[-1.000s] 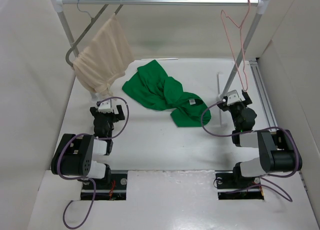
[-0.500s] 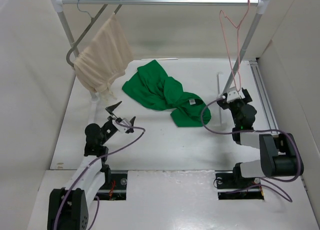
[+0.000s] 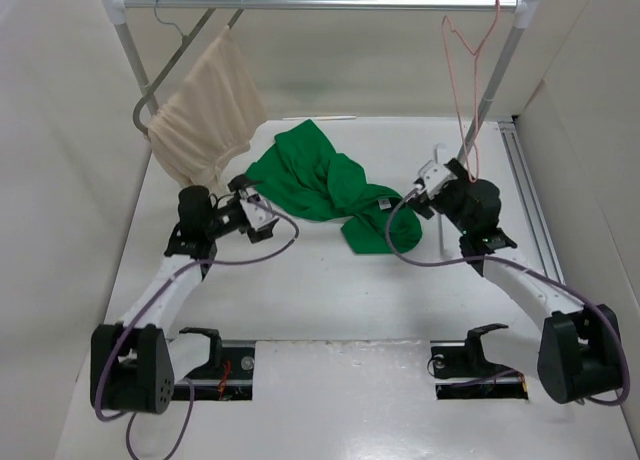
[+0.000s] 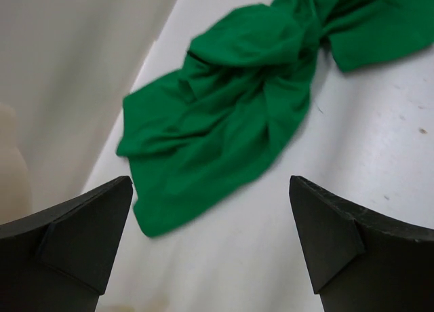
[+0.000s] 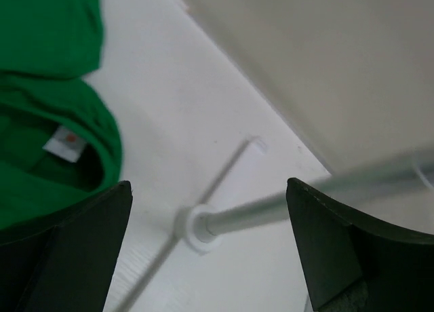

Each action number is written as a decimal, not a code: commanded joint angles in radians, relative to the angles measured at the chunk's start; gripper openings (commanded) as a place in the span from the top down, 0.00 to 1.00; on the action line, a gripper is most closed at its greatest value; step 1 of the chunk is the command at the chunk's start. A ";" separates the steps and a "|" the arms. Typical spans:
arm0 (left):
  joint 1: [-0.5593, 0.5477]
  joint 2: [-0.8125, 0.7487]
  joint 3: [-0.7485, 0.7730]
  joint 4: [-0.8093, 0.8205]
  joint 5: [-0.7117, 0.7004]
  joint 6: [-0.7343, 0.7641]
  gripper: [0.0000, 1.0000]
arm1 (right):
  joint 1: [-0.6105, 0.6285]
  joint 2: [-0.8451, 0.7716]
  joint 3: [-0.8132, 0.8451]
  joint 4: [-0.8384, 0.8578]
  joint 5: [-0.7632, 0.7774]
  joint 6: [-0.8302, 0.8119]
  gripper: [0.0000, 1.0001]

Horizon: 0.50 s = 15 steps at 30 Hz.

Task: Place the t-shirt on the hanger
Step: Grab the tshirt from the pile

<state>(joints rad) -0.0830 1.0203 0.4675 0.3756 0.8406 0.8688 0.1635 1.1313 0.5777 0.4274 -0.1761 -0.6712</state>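
- Left, rear: a beige cloth (image 3: 205, 115) hung on a grey hanger (image 3: 190, 40) from the rail (image 3: 320, 0). Neither belonged to the task and both were best left alone.
- Left pincer (image 3: 256, 206): its jaws were spread wide and held nothing. It hovered just beside the left hem of the t-shirt (image 3: 320, 185). In the left wrist view the crumpled green folds (image 4: 224, 122) lay ahead of and between the fingers.
- Centre: the t-shirt lay bunched on the table (image 3: 300, 280), twisted at its middle, with the neck and its white label (image 3: 383, 202) turned toward the right arm.
- Right pincer (image 3: 420, 188): its jaws were likewise spread and empty. It stood near the collar, whose label (image 5: 66, 144) showed at the left of its wrist view, with the rack post (image 5: 271, 207) ahead.
- Right, rear: the pink hanger (image 3: 458, 38) hung by its hook from the rail, well above the garment.
- Judgement: the step in hand appeared to be the first grasp.
  - Each pincer would do well to pinch a single layer at an outer edge, not the twisted core.
  - The cloth could then be lifted and spread.
  - The neck opening should be kept findable for the hanger.
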 commanded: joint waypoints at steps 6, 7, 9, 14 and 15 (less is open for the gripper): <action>-0.043 0.219 0.266 -0.114 0.034 0.064 0.00 | 0.310 0.223 0.175 -0.358 -0.008 -0.255 0.06; -0.043 0.219 0.257 -0.065 0.034 0.049 0.00 | 0.342 0.276 0.213 -0.369 0.001 -0.286 0.11; -0.043 0.219 0.257 -0.053 0.006 0.039 0.00 | 0.366 0.326 0.255 -0.401 0.001 -0.323 0.12; -0.043 0.231 0.281 0.018 -0.063 -0.101 0.00 | 0.366 0.445 0.417 -0.458 -0.055 -0.442 0.14; -0.043 0.231 0.296 0.041 -0.114 -0.202 0.00 | 0.354 0.464 0.447 -0.476 -0.081 -0.464 0.14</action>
<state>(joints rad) -0.1204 1.2598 0.7136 0.3183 0.8017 0.8402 0.5331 1.5768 0.9054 -0.0166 -0.1989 -1.0290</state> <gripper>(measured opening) 0.997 0.860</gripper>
